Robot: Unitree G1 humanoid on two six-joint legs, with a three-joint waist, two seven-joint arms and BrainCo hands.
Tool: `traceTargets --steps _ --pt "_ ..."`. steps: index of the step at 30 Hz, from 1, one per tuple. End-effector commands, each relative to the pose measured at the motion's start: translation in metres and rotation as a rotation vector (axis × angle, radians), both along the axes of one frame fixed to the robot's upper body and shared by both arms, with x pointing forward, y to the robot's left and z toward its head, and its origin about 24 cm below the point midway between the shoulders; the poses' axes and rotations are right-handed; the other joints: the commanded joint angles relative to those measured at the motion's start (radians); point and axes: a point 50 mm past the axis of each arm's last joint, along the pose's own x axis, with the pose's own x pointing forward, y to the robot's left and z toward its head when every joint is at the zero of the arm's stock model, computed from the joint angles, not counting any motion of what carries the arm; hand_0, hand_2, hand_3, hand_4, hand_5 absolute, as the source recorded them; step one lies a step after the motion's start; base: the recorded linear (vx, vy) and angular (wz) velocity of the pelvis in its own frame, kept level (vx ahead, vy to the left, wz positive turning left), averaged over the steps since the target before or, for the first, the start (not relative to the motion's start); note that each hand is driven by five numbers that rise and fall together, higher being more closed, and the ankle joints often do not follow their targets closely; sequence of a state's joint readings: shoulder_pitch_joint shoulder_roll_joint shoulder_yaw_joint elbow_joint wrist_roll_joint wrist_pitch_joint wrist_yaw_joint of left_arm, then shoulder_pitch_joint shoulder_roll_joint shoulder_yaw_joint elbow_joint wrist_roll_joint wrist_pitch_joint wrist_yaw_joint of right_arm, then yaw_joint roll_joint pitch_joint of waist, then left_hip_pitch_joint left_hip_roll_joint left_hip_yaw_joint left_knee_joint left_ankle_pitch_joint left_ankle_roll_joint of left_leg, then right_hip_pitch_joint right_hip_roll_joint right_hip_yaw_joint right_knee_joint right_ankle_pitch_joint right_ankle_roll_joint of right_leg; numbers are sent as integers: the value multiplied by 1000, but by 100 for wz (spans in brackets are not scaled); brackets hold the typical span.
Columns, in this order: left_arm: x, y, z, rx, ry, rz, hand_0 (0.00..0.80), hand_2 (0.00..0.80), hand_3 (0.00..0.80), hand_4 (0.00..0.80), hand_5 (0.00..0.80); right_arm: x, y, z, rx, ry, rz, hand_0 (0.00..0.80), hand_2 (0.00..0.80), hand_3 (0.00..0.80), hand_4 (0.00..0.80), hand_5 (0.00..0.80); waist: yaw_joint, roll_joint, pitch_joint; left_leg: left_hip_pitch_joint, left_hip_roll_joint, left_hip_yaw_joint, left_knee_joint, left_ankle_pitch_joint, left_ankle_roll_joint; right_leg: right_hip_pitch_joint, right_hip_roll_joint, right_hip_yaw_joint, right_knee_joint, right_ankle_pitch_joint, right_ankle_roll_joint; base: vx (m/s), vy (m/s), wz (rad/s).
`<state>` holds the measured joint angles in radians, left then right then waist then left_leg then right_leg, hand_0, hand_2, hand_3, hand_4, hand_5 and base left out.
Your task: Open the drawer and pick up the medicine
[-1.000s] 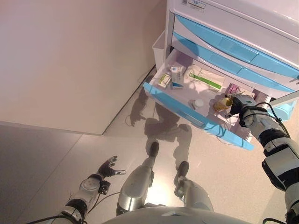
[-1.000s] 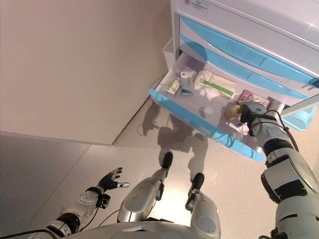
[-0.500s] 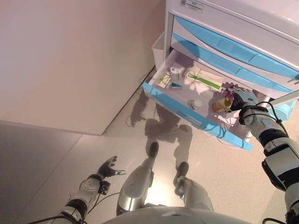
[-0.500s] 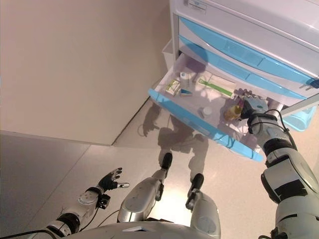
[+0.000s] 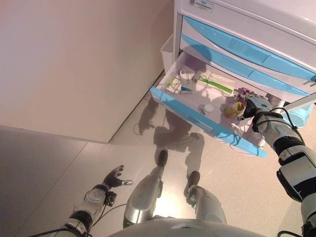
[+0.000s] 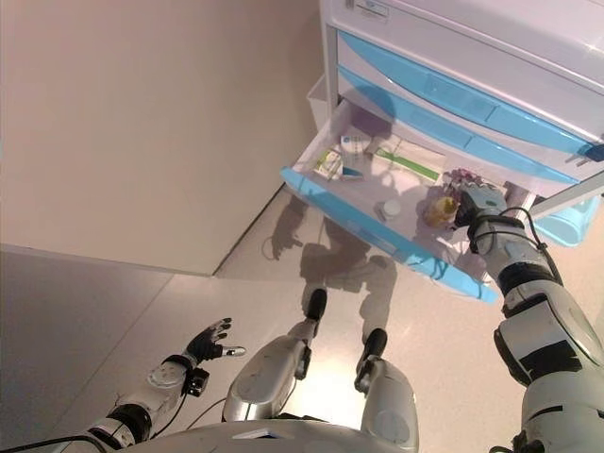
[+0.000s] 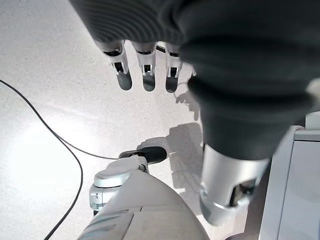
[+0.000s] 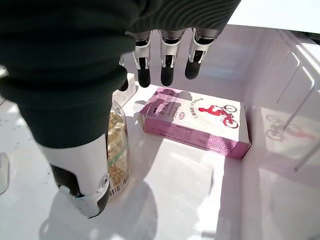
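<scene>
Medicine bottle [image 8: 118,150]: clear, filled with yellowish contents, standing upright on the white floor of the open drawer [image 5: 211,129], near the drawer's right end. In the right wrist view the thumb sits just beside the bottle, on its near side; contact between them cannot be confirmed.

Right hand [image 5: 256,104]: inside the drawer, immediately right of the bottle. Fingers [image 8: 167,70] straight and spread loosely, hanging above a pink box; nothing is gripped.

Pink box [image 8: 197,122]: lies flat on the drawer floor just beyond the bottle, towards the drawer's back right corner, apart from the bottle by a narrow gap.

Other drawer contents, all left of the bottle: a small round white cap-like item [image 5: 209,107] near the drawer's blue front; a long white box with a green stripe [image 5: 217,83] along the back; a white-and-blue box [image 5: 187,80] and a small green-and-white box [image 5: 173,85] at the left end.

Drawer: pulled well out of the white cabinet [image 5: 247,24], blue front panel facing the robot. Two blue-fronted drawers above it are closed.

Left hand [image 5: 113,177]: low over the grey floor [image 5: 59,173], well away from the drawer, fingers relaxed and extended, empty.
</scene>
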<state>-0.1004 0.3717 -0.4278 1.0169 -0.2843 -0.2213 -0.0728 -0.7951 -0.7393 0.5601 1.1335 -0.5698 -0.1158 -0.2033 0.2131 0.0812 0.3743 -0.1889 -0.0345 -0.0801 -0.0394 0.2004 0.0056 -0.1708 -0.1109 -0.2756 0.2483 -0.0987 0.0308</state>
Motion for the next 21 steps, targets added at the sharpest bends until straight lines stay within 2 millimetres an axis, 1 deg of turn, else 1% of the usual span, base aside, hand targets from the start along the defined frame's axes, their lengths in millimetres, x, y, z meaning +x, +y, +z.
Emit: traceTargets --steps 1,21 --pt "5 3 2 6 -15 0 0 0 0 0 0 7 -1 23 -22 -62 32 0 0 0 0 0 11 -47 -4 10 -25 43 133 -220 15 -8 -46 12 -116 103 47 0 0 0" --pt "4 2 2 3 -18 -2 0 0 0 0 0 9 3 25 -22 -85 51 0 0 0 0 0 13 -47 -3 5 -28 43 135 -220 16 -13 -47 12 -114 104 48 0 0 0"
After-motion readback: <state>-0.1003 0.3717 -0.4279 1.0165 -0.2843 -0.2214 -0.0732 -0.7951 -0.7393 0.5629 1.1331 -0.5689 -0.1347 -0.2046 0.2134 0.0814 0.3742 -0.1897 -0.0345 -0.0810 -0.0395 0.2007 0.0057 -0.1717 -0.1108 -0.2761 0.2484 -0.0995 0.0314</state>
